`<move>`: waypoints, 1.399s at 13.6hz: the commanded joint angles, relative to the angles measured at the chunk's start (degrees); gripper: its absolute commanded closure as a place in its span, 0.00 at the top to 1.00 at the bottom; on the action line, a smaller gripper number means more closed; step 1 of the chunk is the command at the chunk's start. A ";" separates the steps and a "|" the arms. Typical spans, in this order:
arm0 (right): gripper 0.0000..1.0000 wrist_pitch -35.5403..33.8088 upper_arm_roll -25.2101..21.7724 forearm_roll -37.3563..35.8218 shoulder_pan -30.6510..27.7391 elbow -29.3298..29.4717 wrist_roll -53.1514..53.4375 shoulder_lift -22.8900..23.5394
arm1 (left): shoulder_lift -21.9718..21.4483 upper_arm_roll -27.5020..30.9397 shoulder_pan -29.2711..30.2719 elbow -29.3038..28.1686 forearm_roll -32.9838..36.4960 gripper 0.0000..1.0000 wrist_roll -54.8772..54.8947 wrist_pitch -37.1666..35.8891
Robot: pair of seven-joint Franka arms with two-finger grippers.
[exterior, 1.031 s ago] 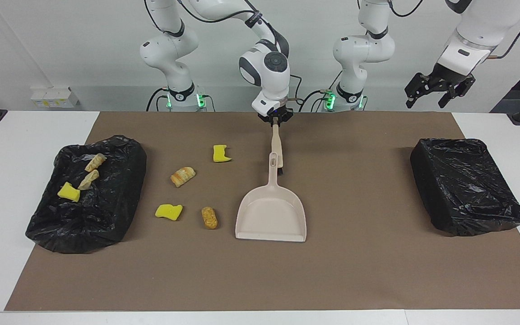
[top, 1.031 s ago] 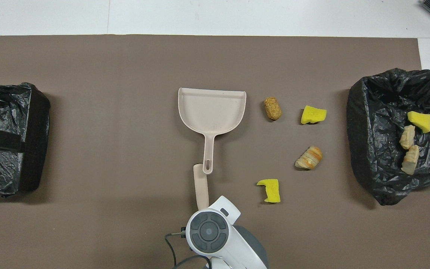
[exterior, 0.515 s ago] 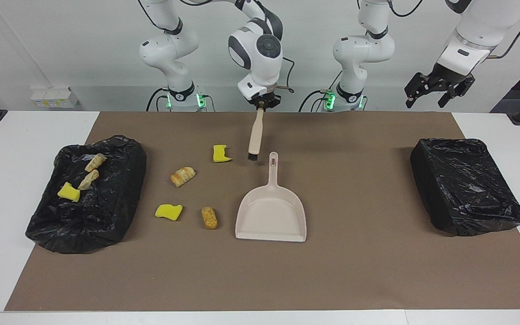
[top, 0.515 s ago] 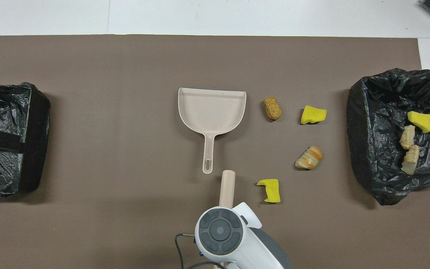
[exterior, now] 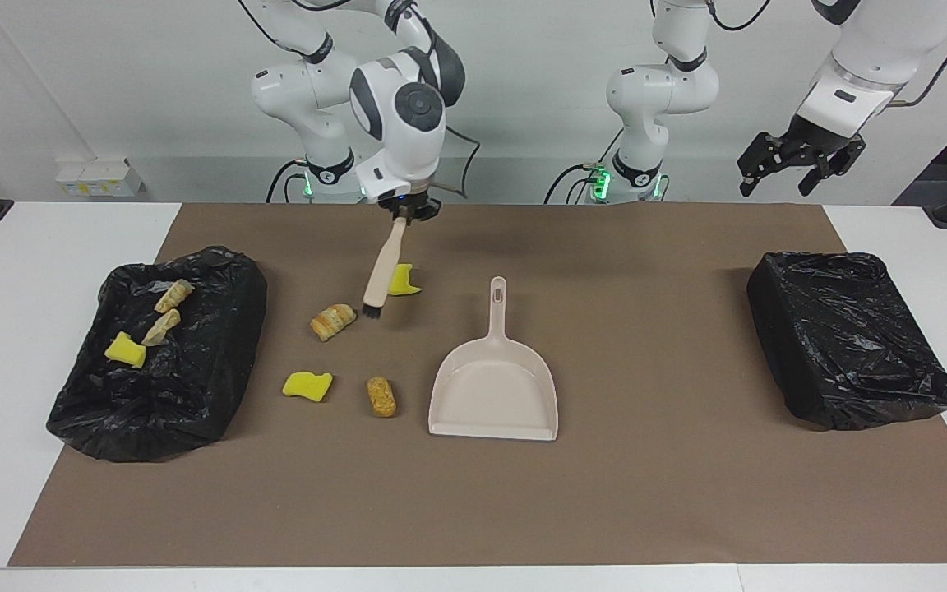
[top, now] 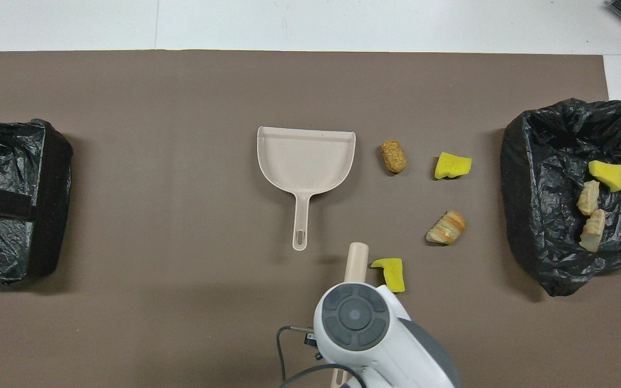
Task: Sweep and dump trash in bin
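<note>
Clenched on the brush [exterior: 381,271], the right claw [exterior: 404,212] has swung it from the dustpan [exterior: 494,386] toward the scraps [exterior: 334,321], ready to sweep; the left claw [exterior: 802,160] waits released.

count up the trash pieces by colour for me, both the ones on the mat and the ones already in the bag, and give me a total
Yellow sponge scraps: 3 — two on the mat, one in the bag.
Tan-brown bread-like lumps: 4 — two on the mat, two in the bag.
Total: 7
</note>
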 commanded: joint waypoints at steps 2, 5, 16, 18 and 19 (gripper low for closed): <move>0.00 6.41 0.67 -7.68 -9.79 0.15 -9.36 2.68 | -0.58 -0.04 0.85 0.25 0.09 1.00 0.43 -0.68; 0.00 11.25 0.67 -11.21 -16.57 0.07 -17.81 4.35 | -0.49 -0.04 0.85 0.25 0.09 1.00 0.43 -0.68; 0.00 20.93 0.93 -14.21 -20.80 0.33 -30.37 11.21 | -1.11 -0.65 0.76 1.04 0.09 1.00 0.25 -1.21; 0.00 20.76 1.02 -11.67 -20.72 0.33 -33.99 11.21 | -1.11 -0.13 0.85 1.04 0.09 1.00 0.34 -1.03; 0.00 20.67 1.02 -11.14 -20.28 0.33 -34.96 11.21 | -1.11 -0.04 0.94 1.04 0.09 1.00 0.34 -1.03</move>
